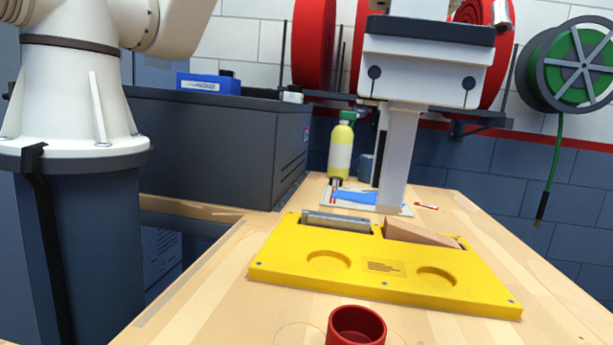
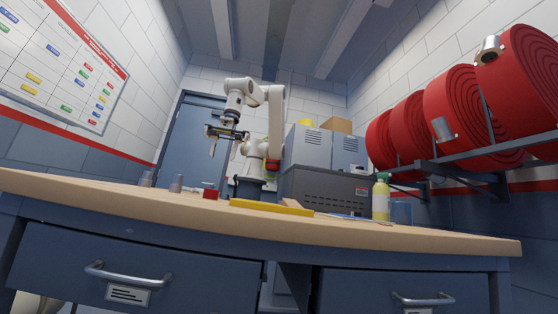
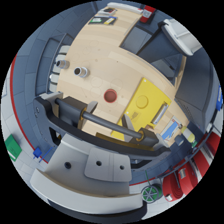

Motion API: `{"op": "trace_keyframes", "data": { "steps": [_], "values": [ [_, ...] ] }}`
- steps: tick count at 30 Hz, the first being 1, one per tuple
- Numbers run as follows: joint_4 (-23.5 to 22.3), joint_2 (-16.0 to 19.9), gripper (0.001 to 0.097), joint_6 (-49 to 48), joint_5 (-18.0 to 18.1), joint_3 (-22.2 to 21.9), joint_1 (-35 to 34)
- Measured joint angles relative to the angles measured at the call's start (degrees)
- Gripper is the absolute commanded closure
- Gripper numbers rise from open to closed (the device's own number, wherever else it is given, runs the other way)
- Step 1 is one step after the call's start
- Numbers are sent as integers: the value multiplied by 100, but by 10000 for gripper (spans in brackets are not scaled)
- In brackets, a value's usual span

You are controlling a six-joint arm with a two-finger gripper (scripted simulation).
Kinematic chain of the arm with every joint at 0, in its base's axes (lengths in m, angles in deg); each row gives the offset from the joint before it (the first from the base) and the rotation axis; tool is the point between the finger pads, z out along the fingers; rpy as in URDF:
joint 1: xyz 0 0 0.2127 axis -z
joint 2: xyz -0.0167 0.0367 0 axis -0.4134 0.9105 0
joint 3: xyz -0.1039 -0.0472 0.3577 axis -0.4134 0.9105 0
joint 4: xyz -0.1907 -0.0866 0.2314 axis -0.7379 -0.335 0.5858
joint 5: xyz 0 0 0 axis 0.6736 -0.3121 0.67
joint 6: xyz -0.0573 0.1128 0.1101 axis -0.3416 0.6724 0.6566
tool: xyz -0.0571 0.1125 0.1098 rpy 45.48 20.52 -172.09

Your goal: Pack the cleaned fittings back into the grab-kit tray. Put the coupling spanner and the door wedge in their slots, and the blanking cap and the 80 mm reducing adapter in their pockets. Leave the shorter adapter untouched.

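Observation:
The grey coupling spanner (image 1: 335, 221) and the wooden door wedge (image 1: 417, 233) both sit in the slots along the far edge of the yellow tray (image 1: 383, 266), side by side, while the tray's two round pockets stand empty. The red blanking cap (image 1: 356, 327) stands on the bench just in front of the tray, open end up. Two grey adapters (image 3: 80, 71) (image 3: 62, 64) stand apart toward the bench's near end. My gripper (image 2: 222, 151) hangs high above the bench, open and holding nothing.
A dark grey cabinet (image 1: 215, 143) stands along the bench's left side beside my base. A yellow spray bottle (image 1: 340, 151), a blue cup and a blue sheet (image 1: 357, 196) lie behind the tray. Red hose rolls (image 2: 460, 101) hang on the wall rack.

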Motion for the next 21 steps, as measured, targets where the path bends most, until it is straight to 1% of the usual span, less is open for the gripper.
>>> {"op": "trace_keyframes", "data": {
  "steps": [13,16,21],
  "values": [
    [2,14,246,-133,47,23,126],
    [1,116,246,-135,256,118,128],
    [1,521,246,-136,921,397,131]
  ]
}}
